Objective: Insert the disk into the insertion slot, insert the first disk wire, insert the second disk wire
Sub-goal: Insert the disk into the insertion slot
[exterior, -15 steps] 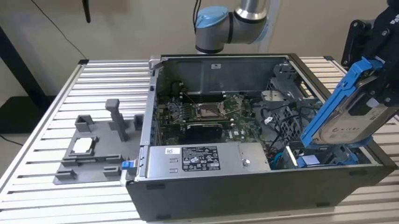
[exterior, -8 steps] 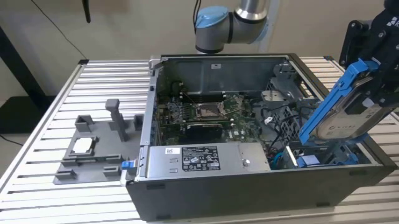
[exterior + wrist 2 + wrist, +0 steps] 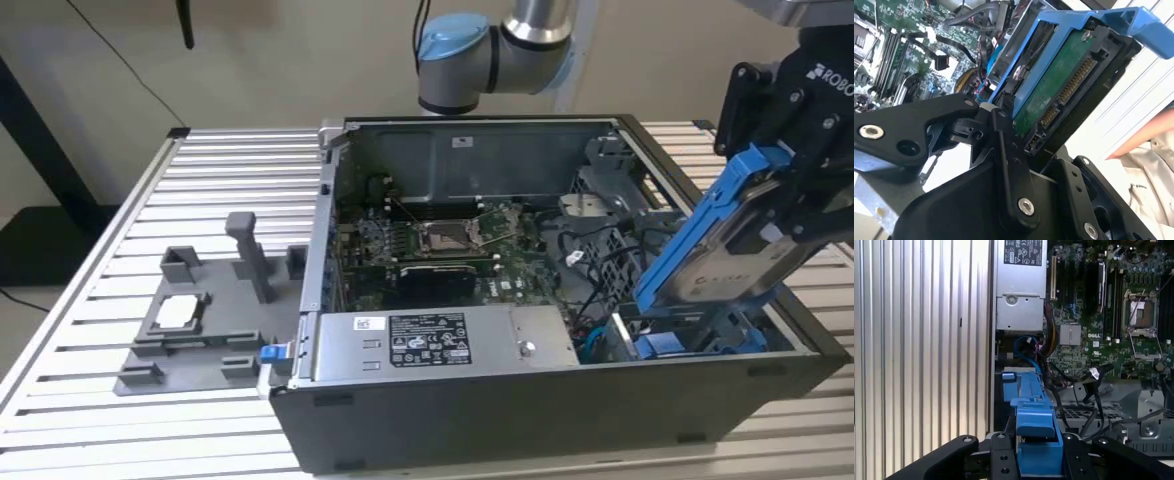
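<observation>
Jaws are pinching the disk (image 3: 727, 245) by its upper end, closed against the two sides of its blue carrier frame and spread just as wide as that frame. In both wrist views the black fingers (image 3: 1004, 150) are pressing on the disk (image 3: 1036, 442) from either side, and in the second wrist view its green circuit board (image 3: 1054, 95) is facing the camera.

At the right of the exterior view the disk is hanging tilted, its top leaning toward the right edge of the frame and its lower end pointing down at the insertion slot (image 3: 674, 342) in the lower right corner of the open computer case (image 3: 534, 420). Whether that lower end is already touching the slot's blue fittings I cannot tell.

Judging from the tilt, the leading edge is risking a catch on the slot's rim, which could jam the carrier or twist it in the grip, since the hold is sitting far from the entering end. Loose black wires (image 3: 594, 262) are lying just beside the slot and could get trapped under the disk. The grey power-supply box (image 3: 427, 340) is sitting at the left of the slot, near it, and the case is resting on the slatted bench (image 3: 227, 170).
</observation>
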Motion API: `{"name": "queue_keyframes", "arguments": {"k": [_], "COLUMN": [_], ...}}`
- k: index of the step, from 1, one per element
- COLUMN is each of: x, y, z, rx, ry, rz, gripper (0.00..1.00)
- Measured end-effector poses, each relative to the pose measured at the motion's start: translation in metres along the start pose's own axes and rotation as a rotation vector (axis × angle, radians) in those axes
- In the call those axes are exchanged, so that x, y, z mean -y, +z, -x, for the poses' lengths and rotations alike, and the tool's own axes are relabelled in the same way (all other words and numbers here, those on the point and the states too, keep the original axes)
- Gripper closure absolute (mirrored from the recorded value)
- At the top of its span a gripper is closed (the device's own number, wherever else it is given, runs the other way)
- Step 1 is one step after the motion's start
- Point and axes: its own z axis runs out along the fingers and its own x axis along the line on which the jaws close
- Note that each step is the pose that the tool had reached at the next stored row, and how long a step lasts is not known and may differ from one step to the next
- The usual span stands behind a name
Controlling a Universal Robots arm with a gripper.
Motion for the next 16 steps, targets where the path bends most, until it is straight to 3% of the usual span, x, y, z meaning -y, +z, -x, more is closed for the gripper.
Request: {"name": "queue_keyframes", "arguments": {"k": [8,16], "x": [0.0001,0.0014], "y": [0.0140,0.0211], "z": [0.0001,0.0003], "rx": [0.0038,0.0124], "ry": [-0.003,-0.004], "rz": [-0.0038,-0.0040], "gripper": [0.67,0.67]}}
